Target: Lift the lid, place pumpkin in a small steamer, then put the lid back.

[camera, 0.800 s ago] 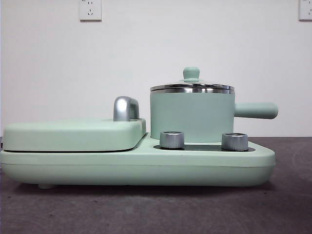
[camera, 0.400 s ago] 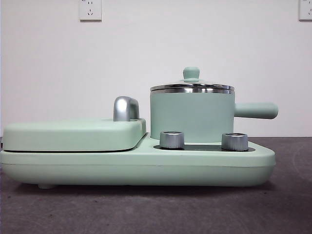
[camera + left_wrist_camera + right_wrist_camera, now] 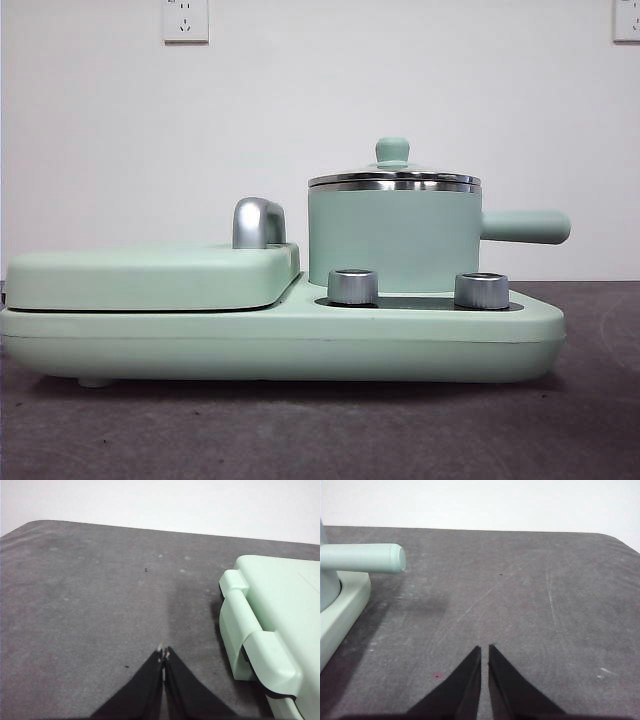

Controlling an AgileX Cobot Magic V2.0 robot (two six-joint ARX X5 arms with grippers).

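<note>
Nothing differed from the front pictures taken 1 second and half a second before: every item sat where it had been. The small steamer (image 3: 392,238) stood on the right end of the long mint-green base (image 3: 280,345), behind 2 steel knobs (image 3: 353,286), its straight handle (image 3: 525,227) reaching toward the base's right end. The lid (image 3: 394,178) was seated on the steamer's rim, so its contents could not be seen. The flat hinged cover (image 3: 150,277) lay closed over the base's left half. No pumpkin showed in any view, and no writing was legible. The left gripper (image 3: 163,653) hung clenched and empty above the grey desk beside the cover's end; the right gripper (image 3: 485,649), nearly clenched and empty, hung over bare desk beyond the handle's tip.
</note>
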